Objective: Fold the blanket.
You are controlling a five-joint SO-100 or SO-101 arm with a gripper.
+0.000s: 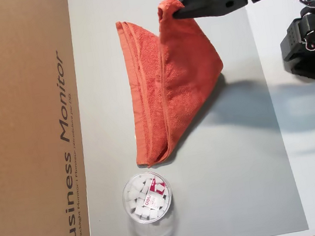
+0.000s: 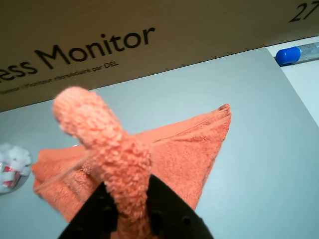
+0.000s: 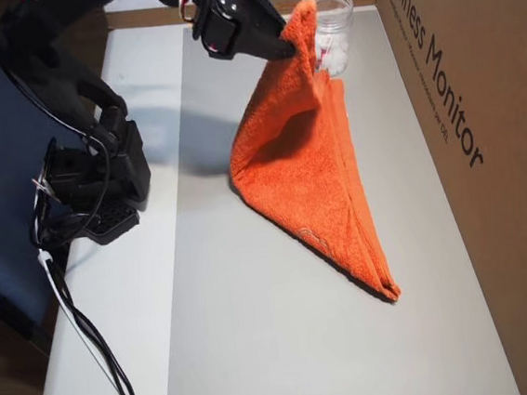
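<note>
- gripper (image 1: 176, 14) pinches a lifted corner of the blanket (image 1: 168, 87); the rest drapes beside the cup (image 1: 147, 199)
- thin pinch (fuzzy cloth) could slip; the fold would collapse

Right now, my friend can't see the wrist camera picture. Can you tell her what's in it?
A black tool pinches a corner of a fuzzy orange towel and lifts it toward the camera, while the rest of the towel lies on a grey mat. A brown cardboard box printed with "Monitor" stands behind.
</note>
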